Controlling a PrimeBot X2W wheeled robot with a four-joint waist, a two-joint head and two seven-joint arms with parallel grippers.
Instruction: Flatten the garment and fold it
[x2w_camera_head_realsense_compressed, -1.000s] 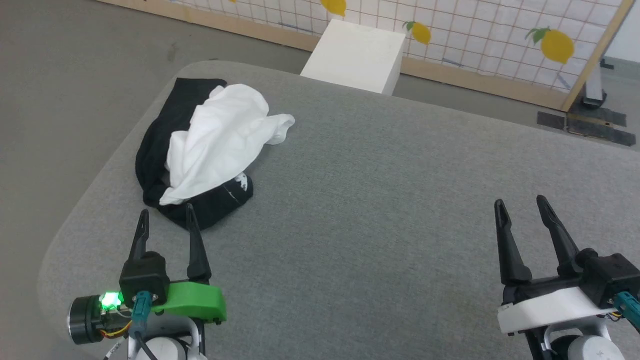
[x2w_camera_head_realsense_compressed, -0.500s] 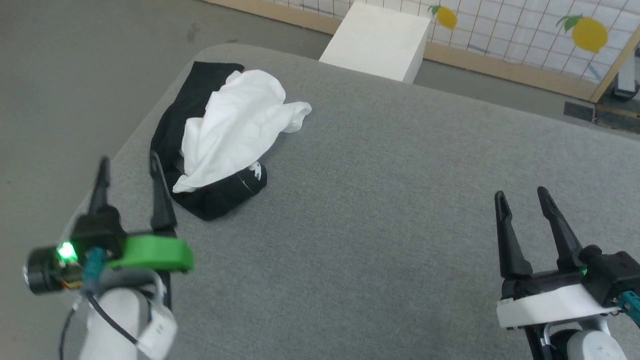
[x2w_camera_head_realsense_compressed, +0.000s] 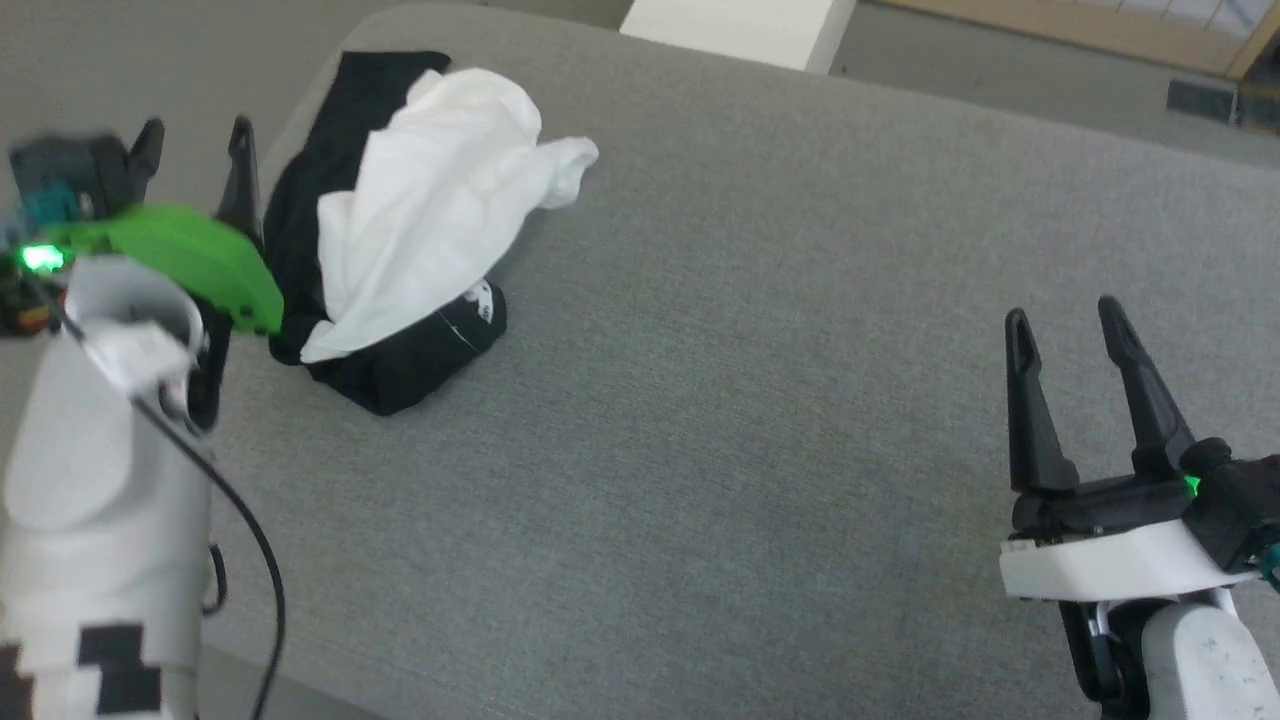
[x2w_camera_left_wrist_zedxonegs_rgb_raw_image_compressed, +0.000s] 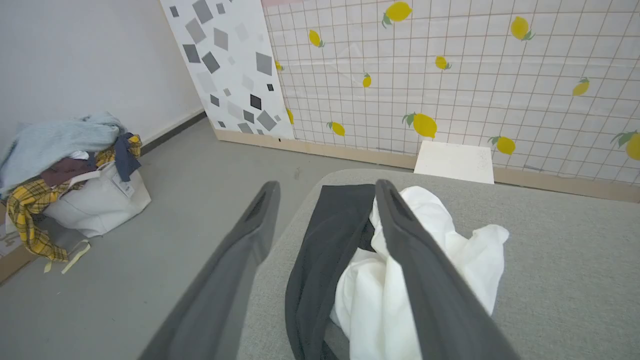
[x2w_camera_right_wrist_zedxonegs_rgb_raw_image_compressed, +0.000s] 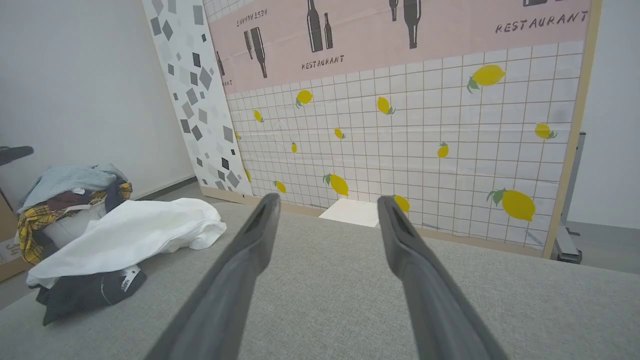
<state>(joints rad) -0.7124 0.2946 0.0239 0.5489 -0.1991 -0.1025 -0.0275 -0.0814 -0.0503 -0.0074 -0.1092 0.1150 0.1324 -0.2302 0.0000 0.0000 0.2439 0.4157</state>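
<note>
Shirt (x2w_camera_head_realsense_compressed: 430, 230), crumpled near surface (x2w_camera_head_realsense_compressed: 750, 450) edge. Left hand (x2w_camera_head_realsense_compressed: 195, 140) and right hand (x2w_camera_head_realsense_compressed: 1063, 318) released, nothing grasped. Slippage off-edge could be caused by one-sided pulling.

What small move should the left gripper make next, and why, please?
Probably lower the open left gripper onto the black sleeve of the garment: it lies crumpled, untouched, right beside that gripper, while the right gripper sits far off.

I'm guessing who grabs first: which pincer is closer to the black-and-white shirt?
Left. The left pincer is right beside the black edge of the crumpled shirt; the right pincer is far off across the grey surface.
</note>
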